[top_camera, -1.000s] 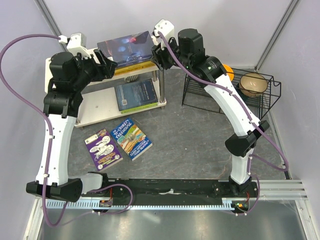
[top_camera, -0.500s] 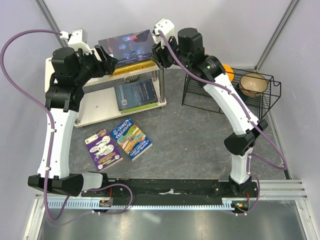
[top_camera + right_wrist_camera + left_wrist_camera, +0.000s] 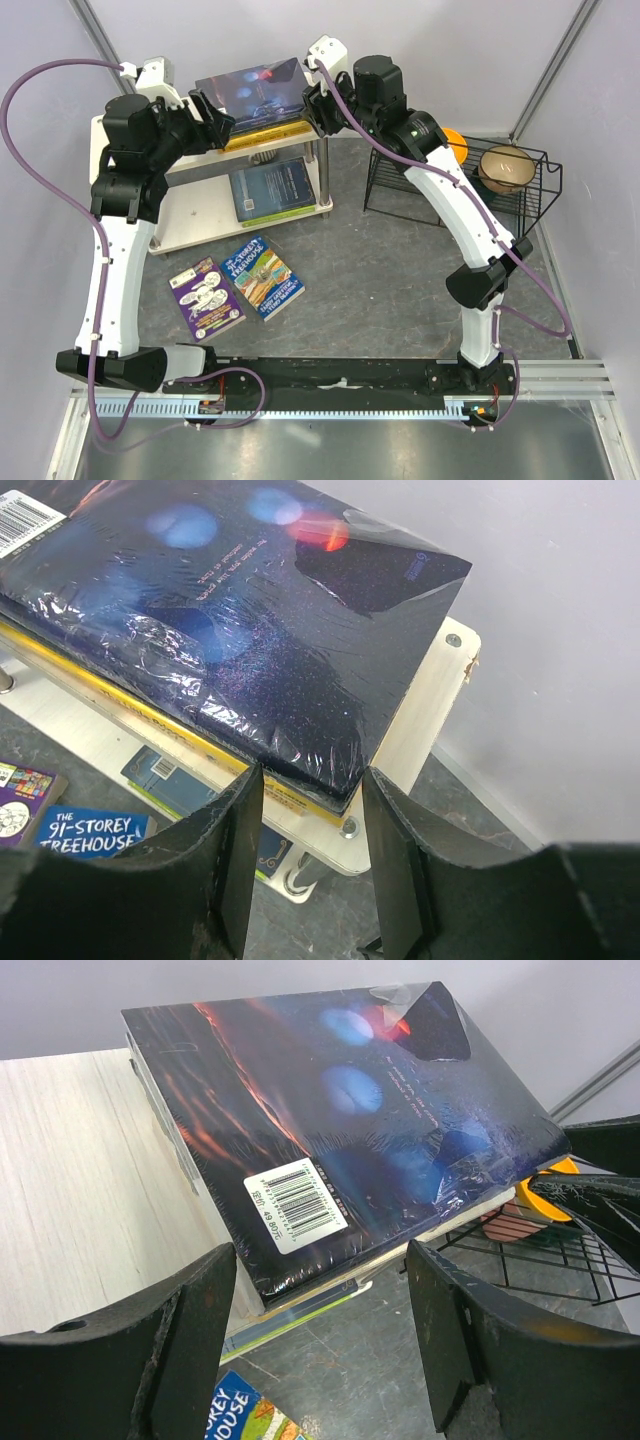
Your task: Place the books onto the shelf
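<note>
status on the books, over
Left claw open, right claw part shut, one at each end of the dark book. It lies on the yellow book, top of shelf. Purple book, treehouse book on the table. Nothing blocking.

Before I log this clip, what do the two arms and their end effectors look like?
The left arm and right arm have white shells with black joint housings. A purple cable loops along each. The left end effector and right end effector carry broad black fingers, scuffed at the edges, under white camera mounts.
</note>
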Tool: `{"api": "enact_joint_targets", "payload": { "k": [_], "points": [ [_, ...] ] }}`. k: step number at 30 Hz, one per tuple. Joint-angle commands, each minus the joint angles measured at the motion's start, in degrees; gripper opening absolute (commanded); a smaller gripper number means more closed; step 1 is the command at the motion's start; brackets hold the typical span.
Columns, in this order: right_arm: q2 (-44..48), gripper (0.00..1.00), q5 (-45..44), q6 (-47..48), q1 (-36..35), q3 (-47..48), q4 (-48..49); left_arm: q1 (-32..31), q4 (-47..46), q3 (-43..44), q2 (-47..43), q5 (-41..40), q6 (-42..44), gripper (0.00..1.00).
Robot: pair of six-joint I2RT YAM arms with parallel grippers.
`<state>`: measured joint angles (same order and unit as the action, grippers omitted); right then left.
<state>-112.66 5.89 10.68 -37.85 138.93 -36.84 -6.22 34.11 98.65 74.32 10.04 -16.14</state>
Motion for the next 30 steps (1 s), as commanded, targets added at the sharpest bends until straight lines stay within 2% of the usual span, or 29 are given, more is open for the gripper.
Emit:
{"api": "enact_joint_targets", "payload": {
  "k": [1, 7, 11, 14, 16, 19, 20, 21, 22, 26, 27, 28, 29, 30],
  "points": [
    [-0.37, 0.51, -1.32, -0.92, 0.23, 2.66, 2.56, 0.24, -2.91, 2.42, -0.23, 0.24, -1.53, 0.75],
    [0.94, 0.52, -0.62, -1.1, 0.4, 2.48, 2.56, 0.33, -1.77, 3.56, -0.76, -0.64, -1.53, 0.77],
    [4.72, 0.56, 0.96, 0.04, 0.32, 1.0, 2.56, 0.42, -0.62, 4.71, -3.39, -3.01, -0.82, 0.83],
    [9.21, 0.63, 2.1, 1.19, 0.4, -3.05, 3.27, 0.42, 1.04, 3.75, -6.99, -4.42, -0.56, 0.85],
    [10.87, 0.68, 3.16, 1.98, 0.49, -3.14, 0.02, 0.42, 2.01, 2.17, -9.62, -3.9, -0.91, 0.86],
    [14.03, 0.79, 7.98, 4.26, 0.67, -7.09, -3.66, 0.42, 3.86, -4.94, -16.3, 0.05, -3.27, 0.88],
    [15.09, 0.83, 9.74, 5.92, 0.58, -8.66, -4.55, 0.42, 4.3, -10.35, -21.02, 1.2, -5.11, 0.95],
    [16.06, 0.92, 13.67, 6.28, 0.67, -12.77, -5.69, 0.42, 4.82, -13.28, -23.32, 3.56, -6.17, 0.96],
    [18.16, 0.97, 15.45, 6.55, 0.67, -15.25, -6.05, 0.42, 5.18, -16.27, -25.96, 4.71, -7.31, 0.97],
    [23.88, 0.98, 30.63, 6.91, 0.67, -33.24, -3.87, 0.42, 9.3, -33.23, -37.11, 11.12, -13.82, 0.98],
    [24.94, 0.98, 39.46, 7.77, 0.67, -42.86, -1.42, 0.42, 9.66, -36.04, -38.54, 11.75, -14.96, 0.98],
    [26.77, 0.98, 43.72, 8.21, 0.58, -47.57, 0.09, 0.42, 9.75, -41.64, -39.77, 12.54, -17.67, 0.97],
    [27.49, 0.98, 44.64, 5.78, -0.03, -52.05, 2.71, 0.42, 9.49, -44.48, -41.18, 14.2, -19.09, 0.97],
    [28.1, 0.98, 44.12, -0.85, -0.47, -60.54, 11.18, 0.33, 8.18, -47.38, -43.28, 15.17, -20.58, 0.95]
  ]
}}
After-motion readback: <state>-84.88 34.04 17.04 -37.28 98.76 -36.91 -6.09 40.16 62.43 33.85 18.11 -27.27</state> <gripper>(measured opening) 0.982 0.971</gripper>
